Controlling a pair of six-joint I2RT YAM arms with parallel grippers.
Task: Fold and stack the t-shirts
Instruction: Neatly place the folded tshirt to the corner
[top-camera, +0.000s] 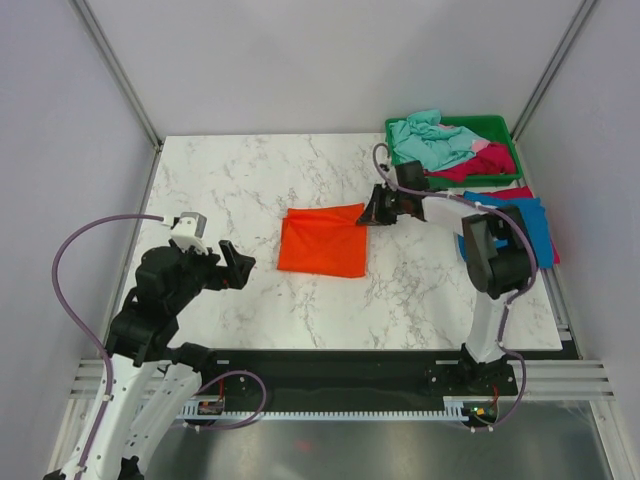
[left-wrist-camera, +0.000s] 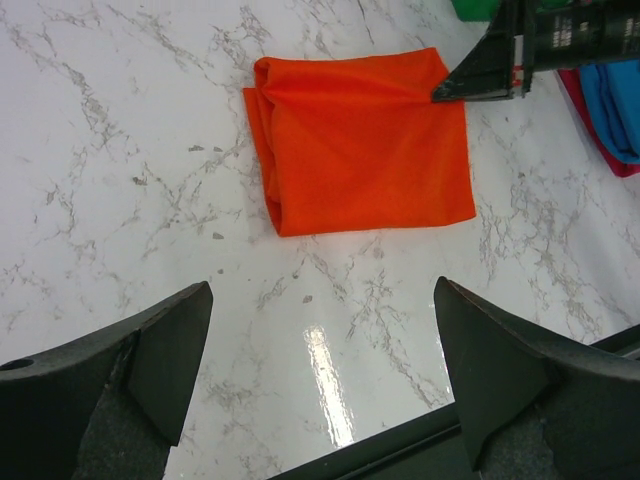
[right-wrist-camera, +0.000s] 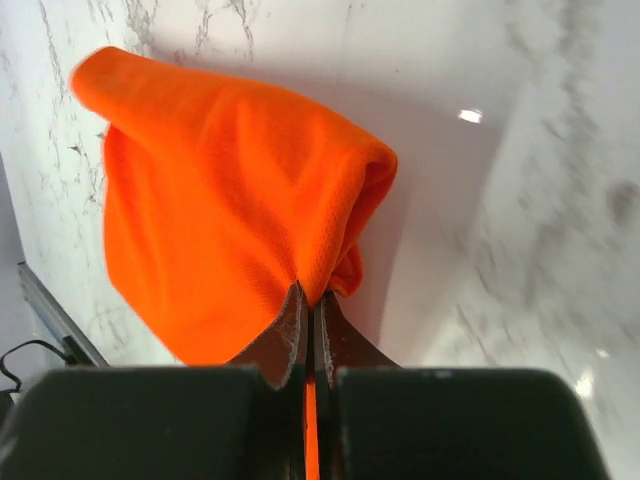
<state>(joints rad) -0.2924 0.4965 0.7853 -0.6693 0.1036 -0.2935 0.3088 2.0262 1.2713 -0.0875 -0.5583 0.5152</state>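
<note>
The folded bright orange t-shirt (top-camera: 322, 240) lies in the middle of the marble table; it also shows in the left wrist view (left-wrist-camera: 360, 140) and the right wrist view (right-wrist-camera: 220, 210). My right gripper (top-camera: 372, 212) is shut on its far right corner, with fabric pinched between the jaws (right-wrist-camera: 310, 300). My left gripper (top-camera: 238, 266) is open and empty, left of the shirt, above bare table (left-wrist-camera: 320, 370). A blue t-shirt (top-camera: 525, 228) lies on a magenta one (top-camera: 549, 256) at the right edge. Teal (top-camera: 430, 140) and magenta (top-camera: 485, 163) shirts lie crumpled in the tray.
A green plastic tray (top-camera: 500, 126) stands at the back right corner. The white marble table (top-camera: 220, 190) is walled by grey panels on three sides. The black rail with the arm bases (top-camera: 330, 370) runs along the near edge.
</note>
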